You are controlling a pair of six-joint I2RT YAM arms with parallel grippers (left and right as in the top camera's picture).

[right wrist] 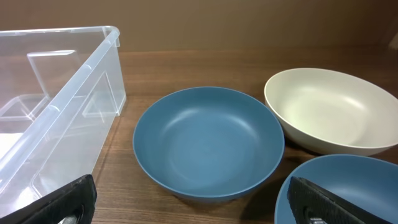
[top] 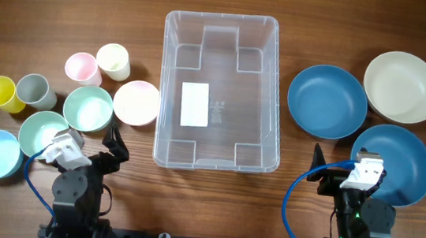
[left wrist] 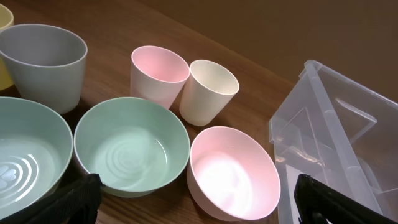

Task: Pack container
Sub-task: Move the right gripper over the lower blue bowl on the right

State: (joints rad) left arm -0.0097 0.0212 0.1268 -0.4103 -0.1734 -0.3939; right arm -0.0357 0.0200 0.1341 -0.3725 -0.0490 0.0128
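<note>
While left and right jaws gape wide, the clear plastic container (top: 235, 97) stands rectangular; corners rounded.

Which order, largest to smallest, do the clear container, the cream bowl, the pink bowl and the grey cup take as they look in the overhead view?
1. clear container
2. cream bowl
3. pink bowl
4. grey cup
No two look alike in size.
</note>
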